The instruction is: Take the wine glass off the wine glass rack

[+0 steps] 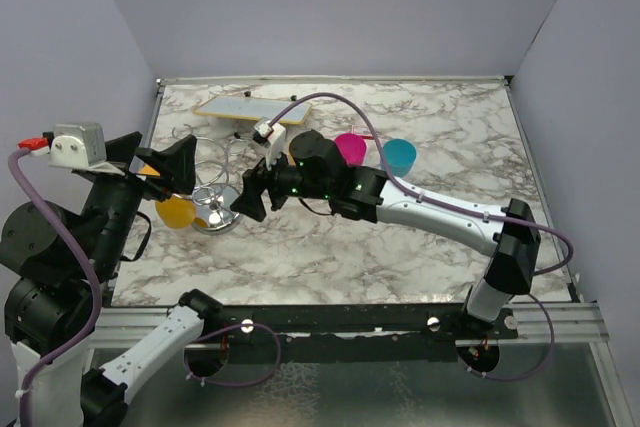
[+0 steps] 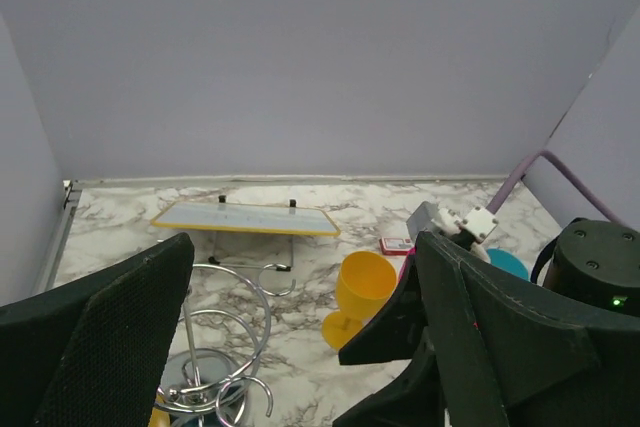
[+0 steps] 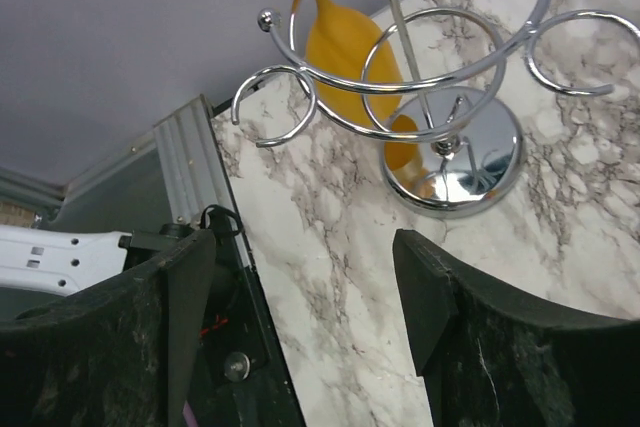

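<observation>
**A:** Where was the glass just then?

**B:** The yellow plastic wine glass (image 3: 345, 47) hung upside down. Its foot was caught in one curl of the small chrome wire rack with the round mirrored base (image 3: 465, 162), on the side facing the left edge of the marble desk (image 1: 400, 247). Neither arm touched it.

**A:** And the pincers?

**B:** Both gaped wide, holding nothing. The right pincer (image 3: 302, 257) looked down at the rack from well above the desk, with the base ahead, beyond the tip of its right-hand finger. The left pincer (image 2: 305, 267) was held high above the desk, and the rack showed at the lower left of its view.

**A:** How should the take have gone?

**B:** I judged the glass lay nearer the left arm, so that arm suited the grasp. It should have closed gently on the bowl or stem, below the wire. The foot then needed drawing sideways through the curl's open end. Pulled straight up, it would probably have caught on the wire and taken the whole stand with it.

**A:** Any trap?

**B:** The rack looked light and likely to tip, so the right pincer could have steadied its base. A second yellow glass (image 2: 360, 292) also sat on the desk beyond the rack, and it was not the one to take.
</observation>
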`<state>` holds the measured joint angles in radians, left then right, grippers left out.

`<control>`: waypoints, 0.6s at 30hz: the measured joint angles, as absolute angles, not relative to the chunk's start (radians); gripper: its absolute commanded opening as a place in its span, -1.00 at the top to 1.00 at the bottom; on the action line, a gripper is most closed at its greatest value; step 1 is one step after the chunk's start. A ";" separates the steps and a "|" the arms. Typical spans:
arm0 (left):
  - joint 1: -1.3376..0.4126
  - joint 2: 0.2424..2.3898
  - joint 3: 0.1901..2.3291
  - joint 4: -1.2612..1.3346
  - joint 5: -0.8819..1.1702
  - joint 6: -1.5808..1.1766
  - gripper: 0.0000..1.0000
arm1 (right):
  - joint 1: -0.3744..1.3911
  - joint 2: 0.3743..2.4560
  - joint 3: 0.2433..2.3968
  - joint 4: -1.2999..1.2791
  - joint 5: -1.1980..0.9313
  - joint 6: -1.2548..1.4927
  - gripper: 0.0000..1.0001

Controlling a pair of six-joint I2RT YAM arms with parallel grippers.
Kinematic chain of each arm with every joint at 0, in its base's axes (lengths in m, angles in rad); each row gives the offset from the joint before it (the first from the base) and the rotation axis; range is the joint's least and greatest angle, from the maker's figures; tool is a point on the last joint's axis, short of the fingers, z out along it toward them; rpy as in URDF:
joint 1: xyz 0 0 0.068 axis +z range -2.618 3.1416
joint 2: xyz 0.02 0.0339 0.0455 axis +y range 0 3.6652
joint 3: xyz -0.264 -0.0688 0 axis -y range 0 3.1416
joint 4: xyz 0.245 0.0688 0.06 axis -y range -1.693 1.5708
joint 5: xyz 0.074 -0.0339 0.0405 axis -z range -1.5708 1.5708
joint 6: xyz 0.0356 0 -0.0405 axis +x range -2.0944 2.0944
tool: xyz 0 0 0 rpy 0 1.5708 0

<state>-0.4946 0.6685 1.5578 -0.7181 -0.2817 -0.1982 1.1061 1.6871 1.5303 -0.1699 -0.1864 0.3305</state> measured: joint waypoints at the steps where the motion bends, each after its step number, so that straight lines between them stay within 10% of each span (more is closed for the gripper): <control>1: -0.495 0.668 1.558 -0.718 -0.282 -0.195 -0.90 | 1.115 1.703 1.539 -0.166 -0.179 0.337 -0.30; 18: -0.495 0.660 1.575 -0.719 -0.305 -0.164 -0.91 | 1.146 1.863 1.685 -0.102 -0.154 0.384 -0.13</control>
<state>-0.4946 0.6598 1.5749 -0.7193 -0.3046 -0.1638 1.1458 1.8629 1.6848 -0.1024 -0.1539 0.3843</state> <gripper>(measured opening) 0.951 0.574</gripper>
